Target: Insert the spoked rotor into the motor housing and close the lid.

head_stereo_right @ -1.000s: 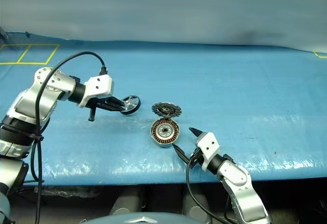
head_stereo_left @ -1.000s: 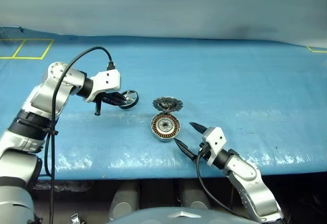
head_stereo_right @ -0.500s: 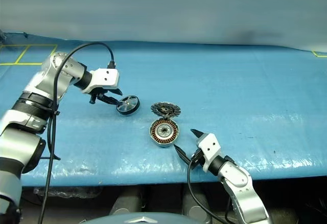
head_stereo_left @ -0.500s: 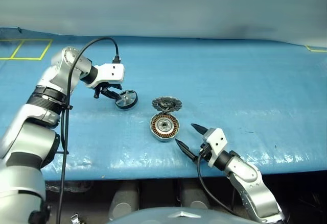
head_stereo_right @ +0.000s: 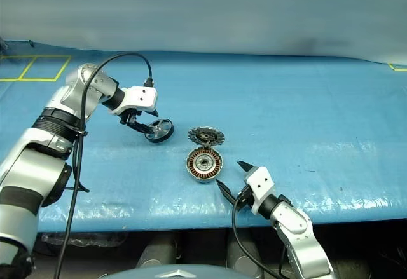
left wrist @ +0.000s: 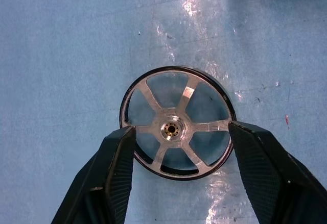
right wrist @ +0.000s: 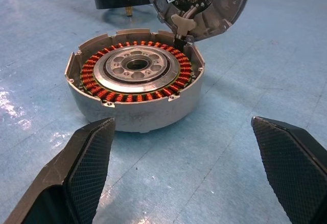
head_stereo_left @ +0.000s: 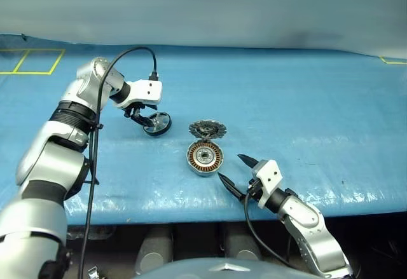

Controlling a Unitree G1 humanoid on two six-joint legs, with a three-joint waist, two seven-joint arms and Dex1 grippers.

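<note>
Both arms are built of rounded silver-grey metal segments joined by black collars. Each wrist ends in a white, boxy module that carries the gripper. A black cable plugs into the top of the left module, just beside the left gripper [head_stereo_left: 147,121], and arcs back over the forearm before hanging down along the arm. A second black cable loops beneath the module behind the right gripper [head_stereo_left: 233,174]. Fingers [right wrist: 88,172] are black and taper to pointed tips; their inner faces bear a fine cross-hatched grip texture.
</note>
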